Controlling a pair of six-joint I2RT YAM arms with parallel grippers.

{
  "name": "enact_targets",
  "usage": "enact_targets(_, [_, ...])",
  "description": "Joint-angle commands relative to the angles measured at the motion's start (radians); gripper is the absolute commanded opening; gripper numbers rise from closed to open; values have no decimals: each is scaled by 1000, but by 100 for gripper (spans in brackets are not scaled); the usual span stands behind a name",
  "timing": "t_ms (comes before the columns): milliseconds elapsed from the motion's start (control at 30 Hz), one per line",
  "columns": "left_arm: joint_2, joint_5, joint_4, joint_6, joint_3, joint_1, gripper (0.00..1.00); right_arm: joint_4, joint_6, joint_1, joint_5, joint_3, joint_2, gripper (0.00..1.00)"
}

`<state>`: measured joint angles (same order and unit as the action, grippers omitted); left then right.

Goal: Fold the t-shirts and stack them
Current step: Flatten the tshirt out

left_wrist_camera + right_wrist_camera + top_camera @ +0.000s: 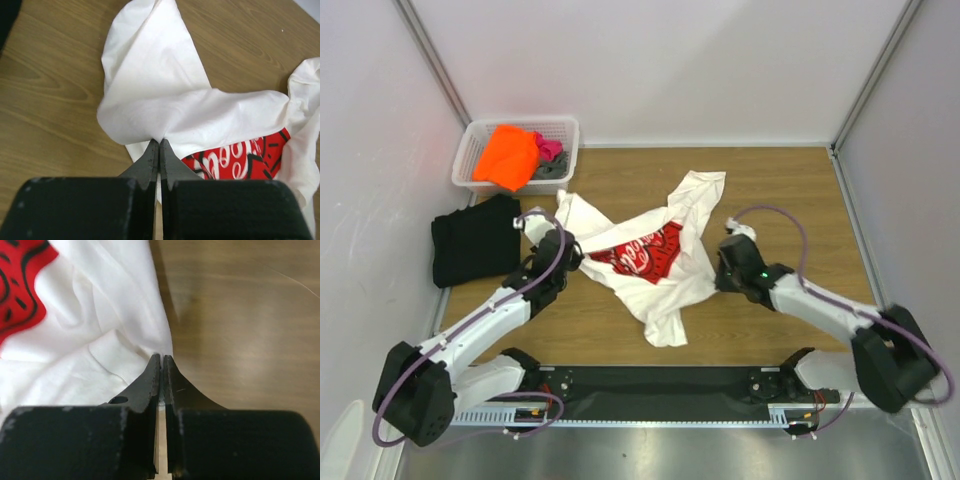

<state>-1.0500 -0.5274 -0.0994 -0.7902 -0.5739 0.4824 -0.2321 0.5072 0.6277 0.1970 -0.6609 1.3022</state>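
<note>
The white t-shirt [665, 250] with a red-and-black graphic lies crumpled in the middle of the table. My left gripper [576, 256] is shut on its left edge; the pinched white cloth [165, 112] shows at the fingertips. My right gripper [718, 270] is shut on its right edge, with white cloth [100, 340] bunched at the tips. A black t-shirt [474, 240] lies folded at the left. Orange [507, 155], pink [549, 148] and grey [552, 168] tees sit in the basket.
A white lattice basket [475, 150] stands at the back left corner. White walls enclose the wooden table [790, 200] on three sides. A black rail with the arm bases runs along the near edge.
</note>
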Motion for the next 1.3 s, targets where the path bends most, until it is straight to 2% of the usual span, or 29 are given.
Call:
enact_targets(0, [44,-141,-111,-78,-66,73,0,-93,82,-103,15,101,-208,0])
enact_targets(67, [47,-152,-122,-84,-93,91,0,-148,90,-155,31,125,-282,0])
enact_targets(167, [-2,-148,-77,-46,-160,97,0,-231,90,-311,24,158,-391,0])
enact_targets(200, [-77,-157,-74,-11,-196,88,0,-239,73,-409,3,168,-414,0])
enact_targets(267, [-169,-108,-45,34,-317,61,0,-219,53,-521,-115,187,-446,0])
enact_targets(333, [-327,-10,-37,55,-401,-10,0,-181,48,-661,-227,170,-405,0])
enact_targets(367, [-382,7,-23,57,-475,-31,0,-167,42,-689,-254,159,-379,0])
enact_targets(467, [-560,4,-5,92,-625,-79,0,-130,11,-712,-239,103,-276,0])
enact_targets(567, [-726,-49,-61,140,-798,-105,0,-69,-10,-717,-191,58,-183,0])
enact_targets(667, [-853,-69,-91,144,-909,-148,0,-15,-15,-758,-140,29,-115,0])
enact_targets(800, [-944,-39,-19,205,-971,-208,0,40,-33,-821,-128,-31,-37,0])
enact_targets(900, [-992,-69,18,281,-1043,-211,0,68,-67,-824,-82,-60,-21,0])
enact_targets(967, [-1007,-71,79,330,-1066,-211,0,89,-75,-824,-84,-78,9,0])
enact_targets(1100, [-1093,-76,89,390,-1162,-211,1,73,-79,-827,-125,-140,123,0])
enact_targets(1133, [-1117,-50,84,404,-1193,-211,5,63,-91,-827,-145,-153,156,2])
enact_targets(1167, [-1124,-34,81,411,-1205,-211,12,56,-102,-827,-162,-181,166,13])
enact_targets(1200, [-1124,-14,73,422,-1215,-211,29,37,-111,-826,-177,-201,169,20])
enact_targets(1233, [-1107,10,55,425,-1219,-209,36,25,-122,-824,-188,-219,161,29])
enact_targets(1267, [-1093,24,41,427,-1218,-208,55,16,-130,-823,-226,-250,151,55])
